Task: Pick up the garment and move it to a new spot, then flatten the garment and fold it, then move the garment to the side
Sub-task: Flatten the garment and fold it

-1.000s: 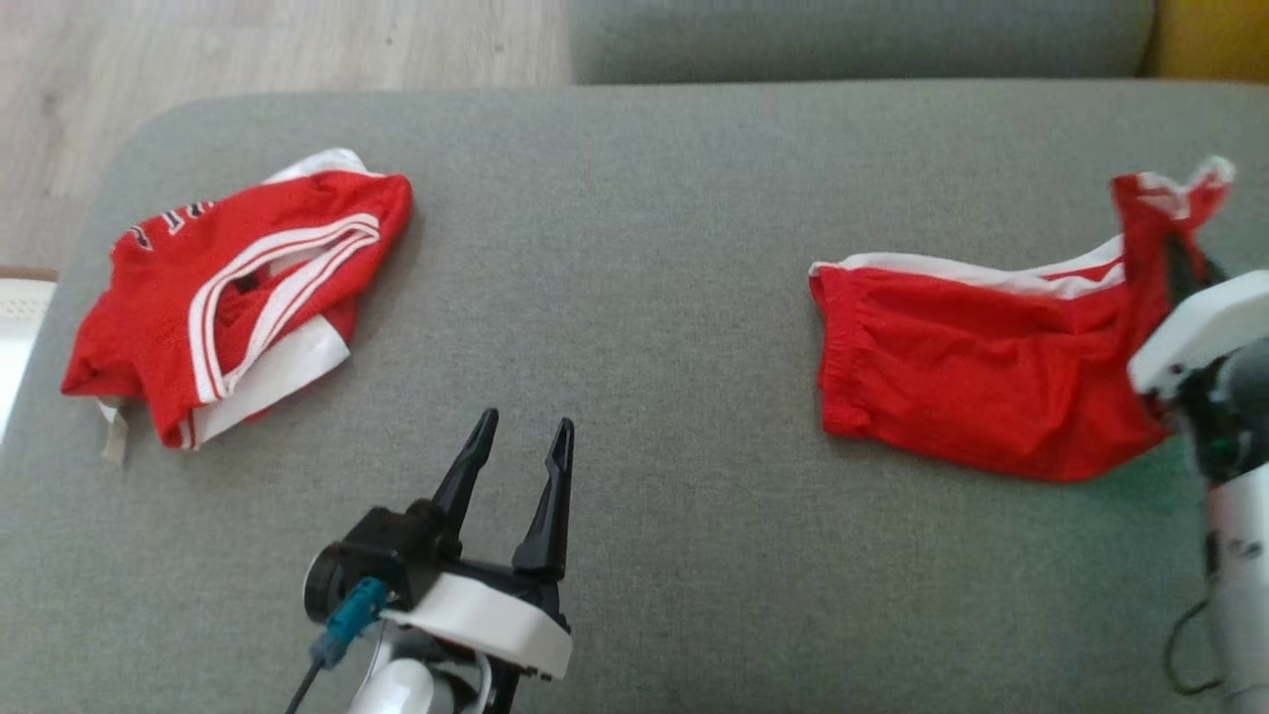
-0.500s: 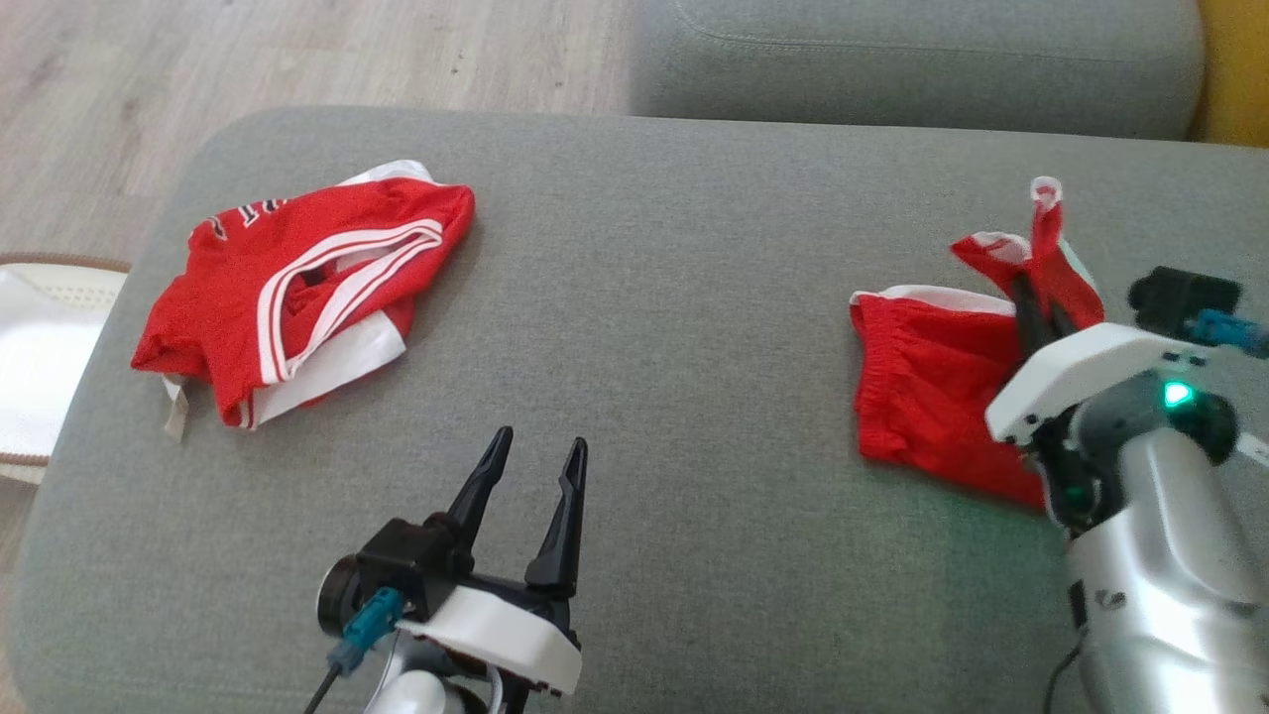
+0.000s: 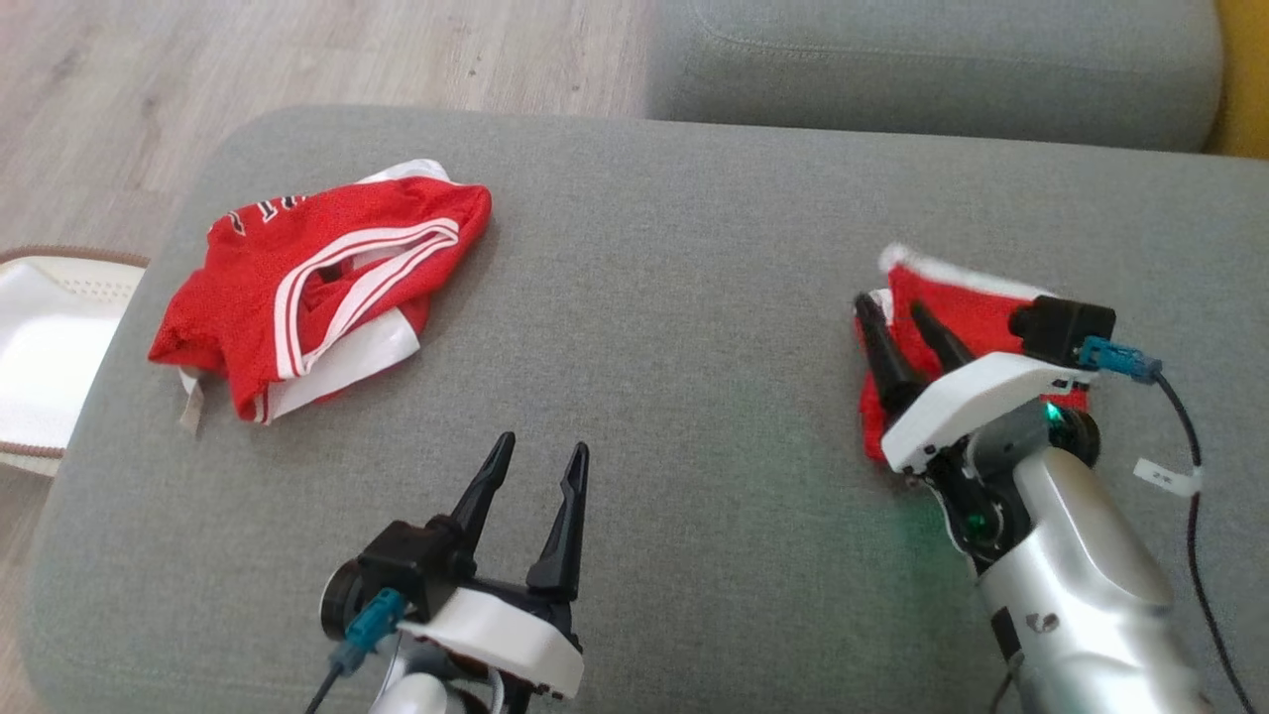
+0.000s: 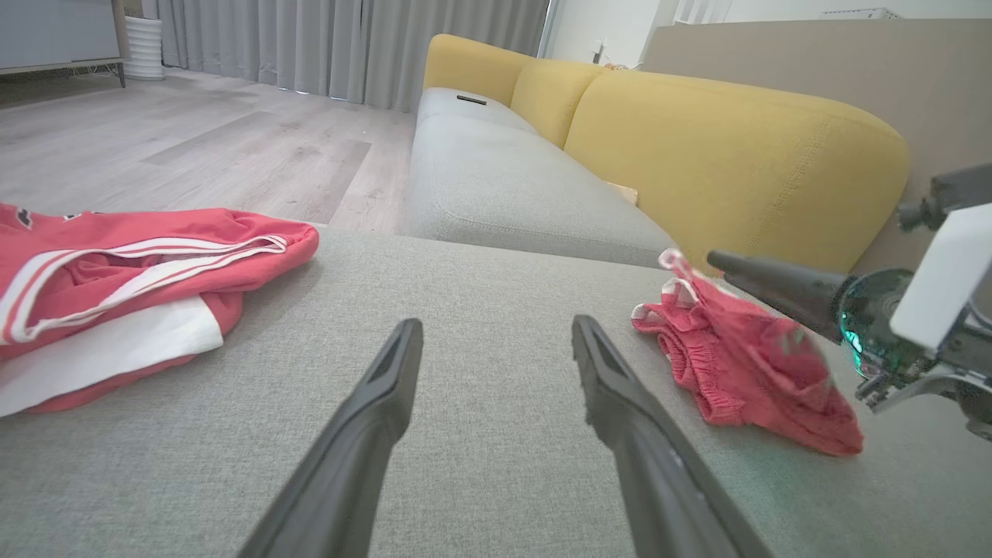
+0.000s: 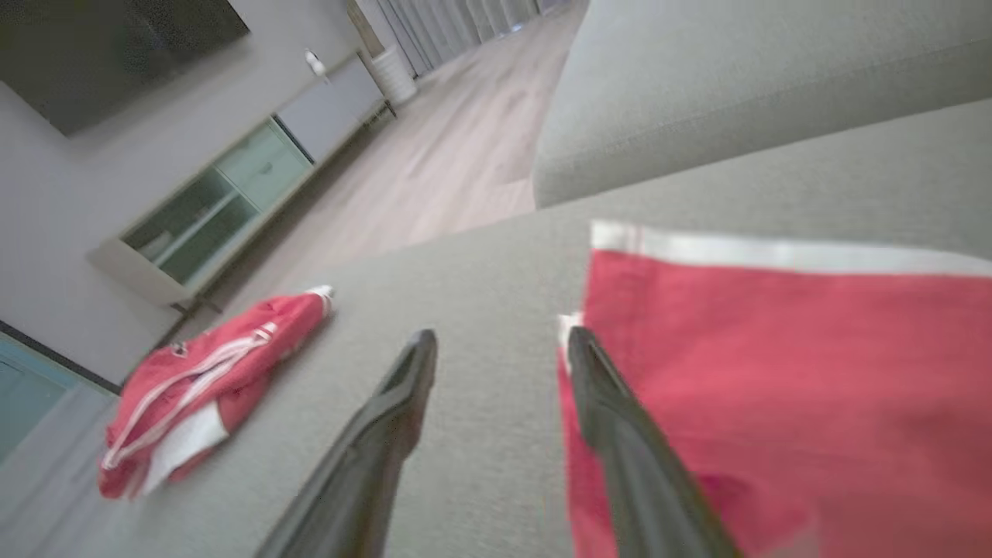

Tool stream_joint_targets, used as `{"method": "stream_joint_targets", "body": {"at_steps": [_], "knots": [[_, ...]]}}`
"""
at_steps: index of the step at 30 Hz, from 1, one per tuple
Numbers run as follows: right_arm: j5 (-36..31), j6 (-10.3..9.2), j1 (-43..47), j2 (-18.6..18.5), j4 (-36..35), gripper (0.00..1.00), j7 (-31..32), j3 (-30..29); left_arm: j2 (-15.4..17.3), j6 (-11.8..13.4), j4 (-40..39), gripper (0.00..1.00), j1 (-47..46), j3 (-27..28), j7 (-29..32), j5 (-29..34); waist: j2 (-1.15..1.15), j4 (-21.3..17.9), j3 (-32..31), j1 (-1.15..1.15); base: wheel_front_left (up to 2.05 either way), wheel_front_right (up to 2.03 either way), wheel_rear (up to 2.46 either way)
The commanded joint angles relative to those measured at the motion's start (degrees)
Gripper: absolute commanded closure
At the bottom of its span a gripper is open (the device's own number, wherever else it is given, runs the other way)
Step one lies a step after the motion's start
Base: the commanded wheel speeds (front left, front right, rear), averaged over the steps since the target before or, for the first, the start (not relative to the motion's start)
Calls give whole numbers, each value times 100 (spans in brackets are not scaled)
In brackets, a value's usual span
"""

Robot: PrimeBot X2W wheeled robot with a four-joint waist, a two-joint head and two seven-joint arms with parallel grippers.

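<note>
Resting on the grey upholstered cushion (image 3: 694,248), the red fabric shorts with white trim (image 3: 977,302) lay under the right tool (image 3: 890,307) (fingers spread, pinching nothing); the left tool (image 3: 543,443) stood spread, well apart.

A wide grey fabric cushion (image 3: 674,248) with rounded corners is seen from above, its woven surface flat and even. Two pieces of clothing are laid directly on it, well apart, with grey fabric seen between them. Toward the left side, a red jersey (image 3: 327,288) with white stripes is heaped in loose folds, and a white panel is shown under its near edge. Toward the right side, a pair of red shorts (image 3: 967,297) is folded over on itself, with a white trim along its far edge.
</note>
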Motion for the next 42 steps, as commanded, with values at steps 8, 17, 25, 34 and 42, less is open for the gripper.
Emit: {"method": "stream_joint_targets", "body": {"at_steps": [8,17,25,34,42], "knots": [[-157,43,1060,-143,-1363,0,-507,141,-19,69,-261,0,9,199,-70,-55,0,14,-59,0,0,0,0],[-197,43,2420,-490,-2569,0,-619,-587,-19,28,-284,0,113,289,-70,11,0,15,-22,0,0,0,0],[-725,43,2458,-568,-2782,0,-992,-713,-19,49,-275,0,167,388,-70,29,0,-41,-220,0,0,0,0],[-1958,43,2507,-582,-2674,0,-1880,-567,83,109,-411,0,508,1141,-70,347,0,-488,-587,0,0,0,0],[-2262,43,2988,-250,-2986,0,-1957,-778,59,34,-811,0,914,1519,-70,686,0,-771,-745,0,0,0,0]]}}
